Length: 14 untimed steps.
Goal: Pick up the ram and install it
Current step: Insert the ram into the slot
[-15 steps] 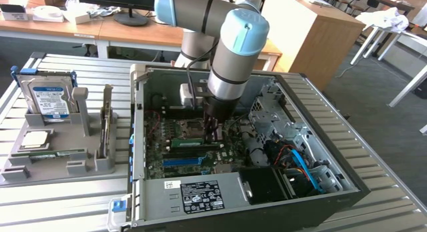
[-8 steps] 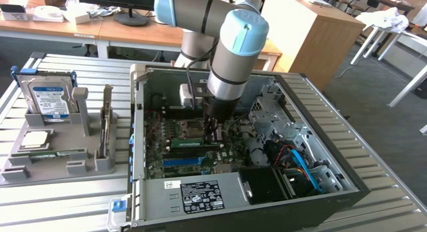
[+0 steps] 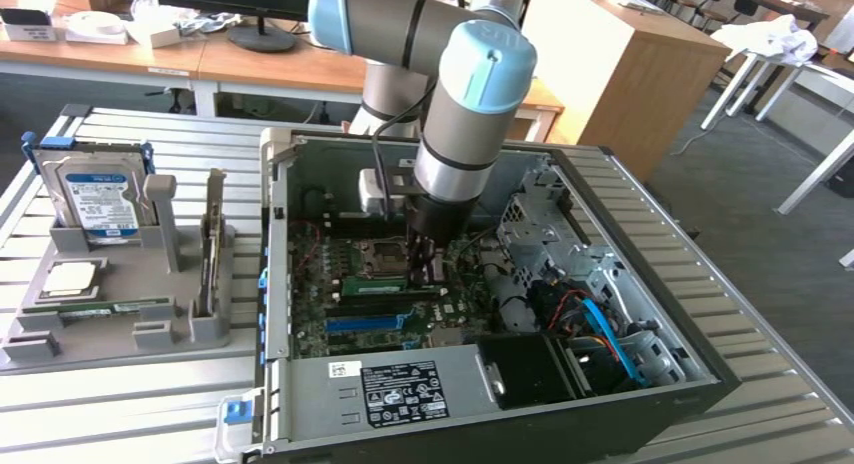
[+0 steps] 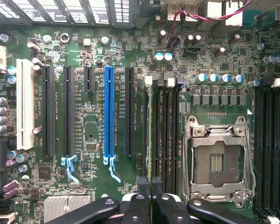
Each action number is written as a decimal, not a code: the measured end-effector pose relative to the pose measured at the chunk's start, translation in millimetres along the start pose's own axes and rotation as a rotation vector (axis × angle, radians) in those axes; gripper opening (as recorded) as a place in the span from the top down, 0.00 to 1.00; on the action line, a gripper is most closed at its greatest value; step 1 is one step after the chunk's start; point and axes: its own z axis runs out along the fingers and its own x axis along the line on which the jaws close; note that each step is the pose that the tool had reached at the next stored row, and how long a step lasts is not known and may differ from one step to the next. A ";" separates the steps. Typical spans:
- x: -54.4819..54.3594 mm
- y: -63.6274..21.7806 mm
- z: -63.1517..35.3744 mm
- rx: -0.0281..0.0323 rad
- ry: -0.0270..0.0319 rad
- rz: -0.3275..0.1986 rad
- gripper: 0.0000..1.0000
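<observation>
The ram (image 4: 150, 130) appears edge-on as a thin green strip standing along one of the dark memory slots (image 4: 165, 130) beside the empty processor socket (image 4: 219, 161). My gripper (image 4: 151, 184) is shut on one end of it, black fingers (image 4: 141, 196) pressed to either face. In the exterior view the gripper (image 3: 427, 272) reaches down into the open computer case (image 3: 667, 314), with the ram (image 3: 374, 282) lying low over the motherboard toward that view's left of the fingers.
A grey holder (image 3: 120, 334) at the exterior view's left carries a hard drive (image 3: 94, 199), an upright expansion card (image 3: 211, 249), a square processor chip (image 3: 70, 276) and another green stick (image 3: 107, 306). Cables (image 3: 594, 319) and case walls crowd the board. A blue card slot (image 4: 109, 112) is nearby.
</observation>
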 end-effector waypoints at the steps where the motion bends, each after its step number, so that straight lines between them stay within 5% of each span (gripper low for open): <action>1: -0.2 0.1 0.2 0.0001 0.0000 0.000 0.88; 14: -0.6 0.2 1.2 0.0000 0.0002 0.000 0.88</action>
